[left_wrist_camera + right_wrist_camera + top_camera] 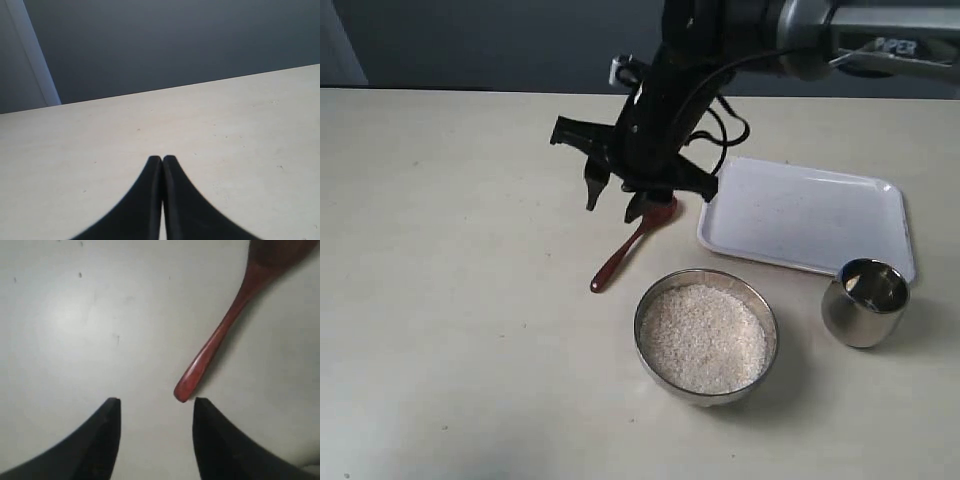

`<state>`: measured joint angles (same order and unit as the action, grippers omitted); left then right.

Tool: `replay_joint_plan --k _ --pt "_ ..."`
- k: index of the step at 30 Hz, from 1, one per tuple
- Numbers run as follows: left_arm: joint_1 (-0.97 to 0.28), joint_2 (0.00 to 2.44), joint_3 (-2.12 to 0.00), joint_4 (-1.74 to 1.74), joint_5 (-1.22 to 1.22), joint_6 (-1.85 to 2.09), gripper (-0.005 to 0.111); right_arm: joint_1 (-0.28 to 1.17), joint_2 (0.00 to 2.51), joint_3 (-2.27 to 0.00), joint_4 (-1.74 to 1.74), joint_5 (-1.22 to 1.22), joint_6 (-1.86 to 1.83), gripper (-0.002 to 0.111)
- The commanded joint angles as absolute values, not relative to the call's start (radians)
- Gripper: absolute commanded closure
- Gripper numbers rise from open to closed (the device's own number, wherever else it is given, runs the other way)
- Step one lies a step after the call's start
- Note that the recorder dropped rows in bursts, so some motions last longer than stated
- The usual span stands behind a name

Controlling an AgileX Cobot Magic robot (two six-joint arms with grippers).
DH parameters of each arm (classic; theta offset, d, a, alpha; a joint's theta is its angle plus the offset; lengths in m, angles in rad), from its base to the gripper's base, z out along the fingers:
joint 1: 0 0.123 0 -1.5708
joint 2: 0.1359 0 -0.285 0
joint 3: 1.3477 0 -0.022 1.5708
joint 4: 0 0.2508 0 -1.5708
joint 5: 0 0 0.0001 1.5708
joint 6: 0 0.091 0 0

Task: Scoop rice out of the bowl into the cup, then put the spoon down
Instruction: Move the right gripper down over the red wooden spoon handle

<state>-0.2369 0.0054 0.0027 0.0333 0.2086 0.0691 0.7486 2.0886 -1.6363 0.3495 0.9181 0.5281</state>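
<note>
The reddish-brown wooden spoon lies flat on the table, left of the tray and just behind the bowl. My right gripper hovers over it, open and empty. In the right wrist view the spoon rests on the table with its handle end just off one fingertip of the right gripper. The steel bowl holds white rice. The steel cup stands to the bowl's right. My left gripper is shut on nothing above bare table and is out of the exterior view.
A white tray lies behind the cup and right of the spoon. The right arm reaches in from the upper right across the middle. The table's far edge meets a dark wall.
</note>
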Motion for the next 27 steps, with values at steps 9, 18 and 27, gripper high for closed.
replay_joint_plan --k 9,18,27 --pt "-0.242 0.000 0.000 0.031 0.200 0.064 0.106 0.757 2.174 -1.640 0.354 1.000 0.603 0.063" --pt "-0.242 0.000 0.000 0.031 0.200 0.064 0.106 0.757 2.210 -1.640 0.347 0.948 0.626 0.063" --pt "-0.242 0.000 0.000 0.031 0.200 0.064 0.106 0.757 2.240 -1.640 0.370 0.877 0.676 0.063"
